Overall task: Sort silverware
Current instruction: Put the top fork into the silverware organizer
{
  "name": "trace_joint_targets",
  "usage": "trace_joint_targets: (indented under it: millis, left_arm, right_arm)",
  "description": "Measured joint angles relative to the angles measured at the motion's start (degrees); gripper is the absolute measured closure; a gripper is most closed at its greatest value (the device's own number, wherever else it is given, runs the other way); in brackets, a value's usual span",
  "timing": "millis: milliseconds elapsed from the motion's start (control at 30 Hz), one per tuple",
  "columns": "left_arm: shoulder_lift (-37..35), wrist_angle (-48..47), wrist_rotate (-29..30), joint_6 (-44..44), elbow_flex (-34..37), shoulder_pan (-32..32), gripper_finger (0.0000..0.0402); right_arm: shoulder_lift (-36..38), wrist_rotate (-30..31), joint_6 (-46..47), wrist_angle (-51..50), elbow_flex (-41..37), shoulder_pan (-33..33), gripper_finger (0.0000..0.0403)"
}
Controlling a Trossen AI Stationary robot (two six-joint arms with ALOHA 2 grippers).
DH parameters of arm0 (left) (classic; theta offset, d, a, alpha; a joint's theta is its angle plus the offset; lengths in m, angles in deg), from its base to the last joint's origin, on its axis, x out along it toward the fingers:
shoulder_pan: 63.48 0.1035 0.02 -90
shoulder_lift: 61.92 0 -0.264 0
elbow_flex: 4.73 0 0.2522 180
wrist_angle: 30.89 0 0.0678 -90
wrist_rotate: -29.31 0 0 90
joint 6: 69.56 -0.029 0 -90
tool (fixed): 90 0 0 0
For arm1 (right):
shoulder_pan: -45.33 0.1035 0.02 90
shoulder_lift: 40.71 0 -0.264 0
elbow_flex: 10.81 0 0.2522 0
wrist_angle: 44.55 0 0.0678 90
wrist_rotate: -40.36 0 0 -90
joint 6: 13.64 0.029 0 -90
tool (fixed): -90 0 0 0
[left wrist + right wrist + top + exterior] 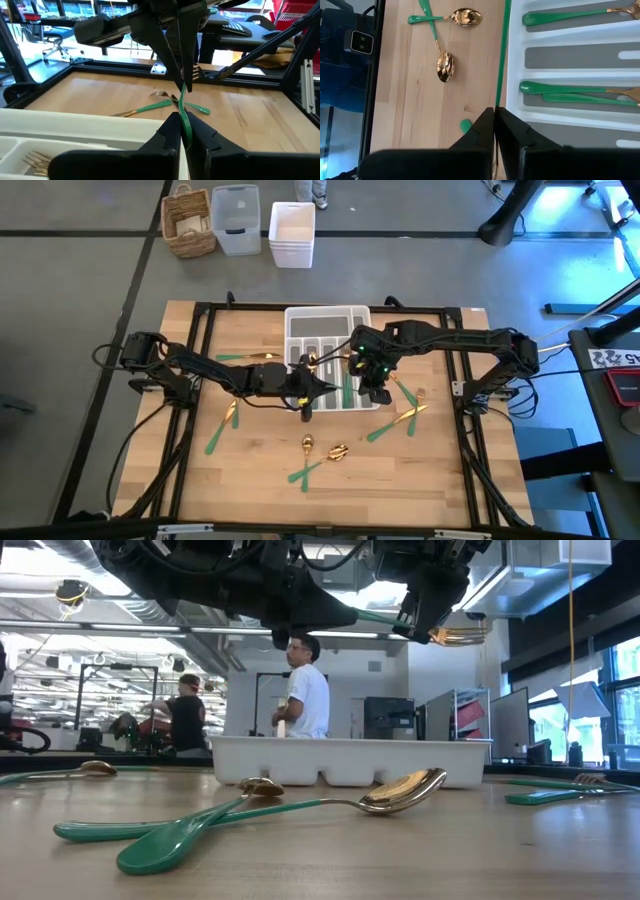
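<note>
The left gripper (182,131) is clamping one end of a green-handled fork (184,107) above the white tray (298,320); the right gripper (495,120) is pinching the other end. Risk: a premature or uneven release is likely to drop the fork outside its slot

The high view looks down at a slant on the whole bench (250,480). The low view sits at bench height at 6 o'clock, facing 12 o'clock, close to two spoons (300,802). Each wrist view looks past its own tool. All four views share the tray (327,330).
</note>
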Motion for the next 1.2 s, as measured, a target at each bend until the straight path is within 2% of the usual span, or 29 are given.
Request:
trace_joint_targets:
  millis: [233, 400, 533, 900, 1067, 1200]
  left_arm:
    - [0.0, 0.0, 0.0, 0.2, 0.0, 0.0, 0.0401]
    - [0.0, 0.2, 0.0, 0.6, 0.0, 0.0, 0.0401]
    - [0.0, -1.2, 0.4, 3.5, 0.0, 0.0, 0.0401]
    - [0.0, -4.2, 0.4, 12.8, 0.0, 0.0, 0.0402]
    - [0.0, -4.3, 4.3, 15.4, 0.0, 0.0, 0.0401]
    - [0.0, -4.7, 8.8, 19.6, 0.0, 0.0, 0.0401]
  right_arm:
    - [0.0, 0.1, 1.0, 0.2, 0.0, 0.0, 0.0314]
    - [0.0, 3.5, 1.5, 0.2, 0.0, 0.0, 0.0280]
    - [0.0, 7.0, 1.4, -0.3, 0.0, 0.0, 0.0275]
    - [0.0, 11.7, -2.3, -1.1, 0.0, 0.0, 0.0274]
    - [0.0, 19.0, -4.4, -5.0, 0.0, 0.0, 0.0274]
    - [0.4, 24.5, -10.0, -8.5, 0.0, 0.0, 0.0274]
